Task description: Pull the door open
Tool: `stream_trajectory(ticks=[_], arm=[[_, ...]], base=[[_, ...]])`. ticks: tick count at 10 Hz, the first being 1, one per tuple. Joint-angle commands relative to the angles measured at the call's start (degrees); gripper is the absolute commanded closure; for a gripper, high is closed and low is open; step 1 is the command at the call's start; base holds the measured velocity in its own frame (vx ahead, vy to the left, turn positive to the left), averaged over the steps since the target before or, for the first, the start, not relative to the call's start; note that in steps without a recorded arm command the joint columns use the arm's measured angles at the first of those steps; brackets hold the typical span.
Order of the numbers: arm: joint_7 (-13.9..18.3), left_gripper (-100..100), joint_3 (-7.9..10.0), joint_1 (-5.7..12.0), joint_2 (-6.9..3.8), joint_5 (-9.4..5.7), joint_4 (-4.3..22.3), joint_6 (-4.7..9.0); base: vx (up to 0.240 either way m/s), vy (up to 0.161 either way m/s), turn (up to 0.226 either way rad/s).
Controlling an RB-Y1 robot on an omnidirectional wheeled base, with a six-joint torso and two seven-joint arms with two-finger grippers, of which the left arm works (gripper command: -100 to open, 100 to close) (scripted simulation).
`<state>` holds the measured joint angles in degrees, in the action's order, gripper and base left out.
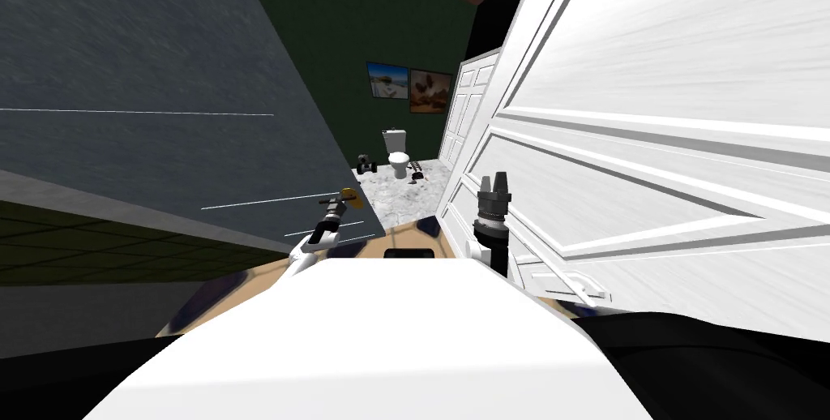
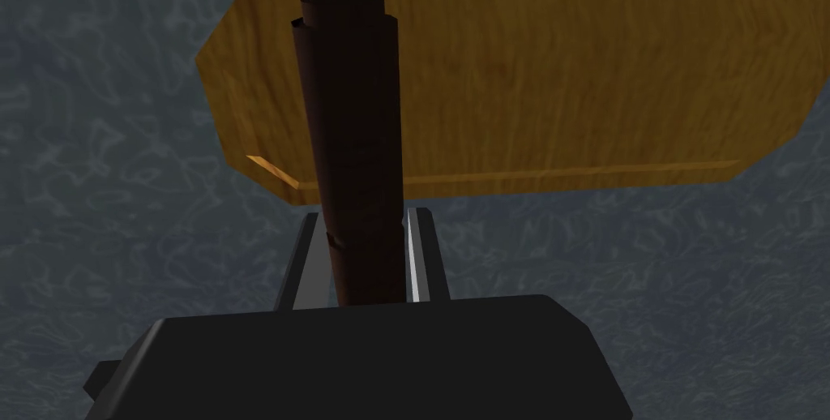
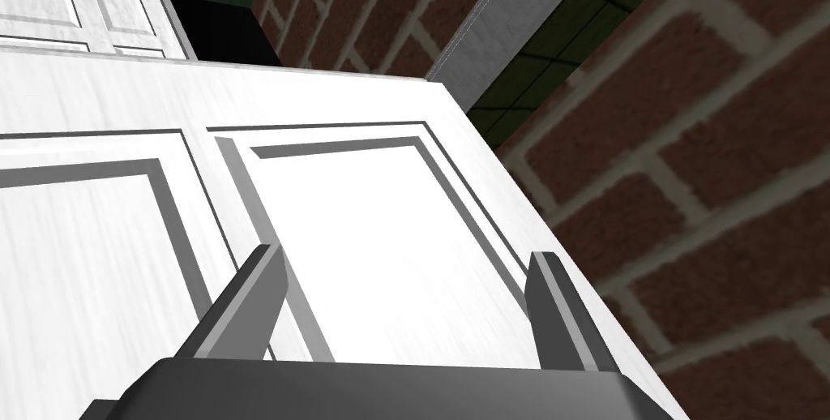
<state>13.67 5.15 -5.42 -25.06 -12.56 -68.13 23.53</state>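
A dark grey-blue door point(image 1: 162, 115) slants across the left of the head view. Its dark brown lever handle point(image 2: 352, 131) stands out from a yellow-brown plate point(image 2: 567, 83) on the mottled door face point(image 2: 121, 237). My left gripper point(image 2: 365, 214) is shut on the handle, one finger pressing each side; in the head view it point(image 1: 344, 199) sits at the door's free edge. My right gripper point(image 1: 494, 177) points upward, open and holding nothing, close to a white panelled door point(image 1: 648, 115). Its wrist view has the fingers point(image 3: 259, 293) spread before that white door point(image 3: 365, 220).
Between the two doors a gap leads to a marbled floor point(image 1: 389, 196) with a white toilet point(image 1: 397, 156), a small dark object point(image 1: 365, 165) and two pictures point(image 1: 409, 87) on a green wall. Another white panelled door point(image 1: 466, 107) stands behind. A brick wall point(image 3: 689, 156) lies to the right.
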Motion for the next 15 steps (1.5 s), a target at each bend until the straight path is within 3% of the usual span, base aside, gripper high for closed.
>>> stream_trajectory(ticks=[1,5,6,11,13,14,15], arm=[[1.08,100,-0.92,-0.82,-1.02,-0.11,-0.29,0.71],[3.66,100,-3.09,-2.81,-3.70,-0.45,-1.36,2.15],[3.23,100,-3.03,-2.44,-3.09,-0.35,-1.24,1.82],[6.97,100,-6.29,-7.39,-7.70,-0.83,-3.59,6.27],[7.97,100,-7.10,-8.71,-9.00,-0.97,-4.23,7.50],[7.58,100,-7.15,-8.31,-8.34,-0.83,-3.94,7.09],[8.45,100,-7.97,-9.44,-9.34,-0.84,-4.01,8.56]], base=[[-0.227,0.050,-0.140],[-0.246,0.082,-0.158],[-0.126,0.031,-0.062],[-0.245,0.061,-0.163],[-0.236,0.085,-0.123],[-0.108,0.030,-0.043],[-0.162,0.049,-0.174]])
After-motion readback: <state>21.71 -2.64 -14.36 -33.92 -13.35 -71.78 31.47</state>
